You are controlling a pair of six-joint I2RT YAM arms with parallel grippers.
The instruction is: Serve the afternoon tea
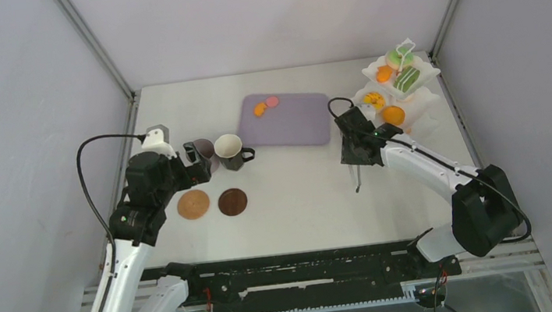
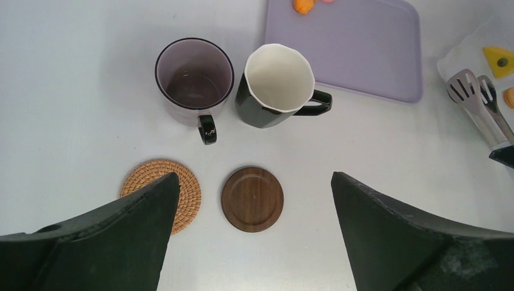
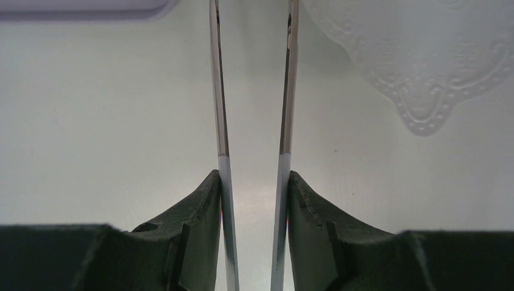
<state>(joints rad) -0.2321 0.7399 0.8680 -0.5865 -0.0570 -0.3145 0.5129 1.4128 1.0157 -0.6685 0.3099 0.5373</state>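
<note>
The mauve mug (image 1: 204, 148) (image 2: 194, 79) and the dark mug with a white inside (image 1: 229, 151) (image 2: 279, 85) stand side by side, upright and empty. In front of them lie a woven coaster (image 1: 193, 205) (image 2: 185, 182) and a dark wooden coaster (image 1: 232, 202) (image 2: 252, 199), both bare. My left gripper (image 1: 196, 159) (image 2: 254, 176) is open and empty, above the coasters and short of the mugs. My right gripper (image 1: 356, 147) (image 3: 253, 179) is shut on the tongs (image 3: 222, 121) (image 2: 479, 106), whose tips point down and away from the white three-tier stand (image 1: 425, 76) (image 3: 424, 73). The stand holds several doughnuts and macarons.
The lilac tray (image 1: 293, 123) (image 2: 363, 54) lies behind the mugs with an orange doughnut (image 1: 260, 109) and a pink macaron (image 1: 272, 101) on its far left part. White enclosure walls stand at the left, right and back of the table.
</note>
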